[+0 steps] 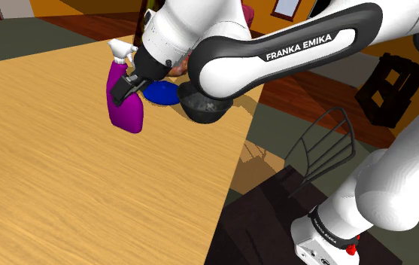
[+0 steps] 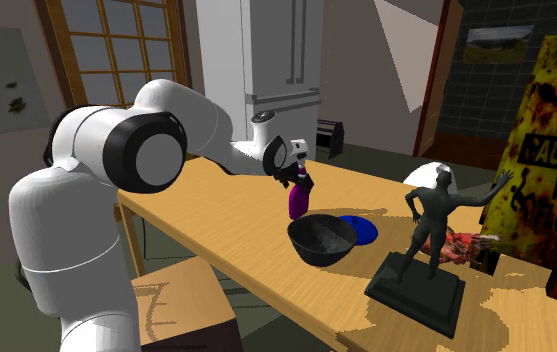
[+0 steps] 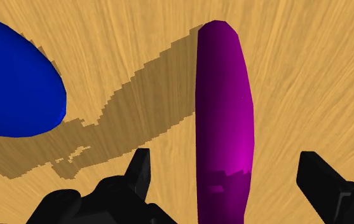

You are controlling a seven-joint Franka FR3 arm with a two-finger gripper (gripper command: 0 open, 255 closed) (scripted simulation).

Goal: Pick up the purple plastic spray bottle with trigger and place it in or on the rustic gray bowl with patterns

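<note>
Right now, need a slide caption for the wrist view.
Open gripper straddles the purple spray bottle, fingers clear of it, blue plate alongside.

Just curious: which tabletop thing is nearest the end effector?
The purple spray bottle, between the end effector's open fingers; blue dish and dark bowl lie farther.

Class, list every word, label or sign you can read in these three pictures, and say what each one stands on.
"FRANKA EMIKA": white letters on the dark band of the arm's upper link, in the shoulder view.
"AUTI", "WE", "FLOO": parts of black words on the stained yellow sign, in the second exterior view; the rest is cut off or smeared.
White print on the arm's lower joint: too small to read.
</note>
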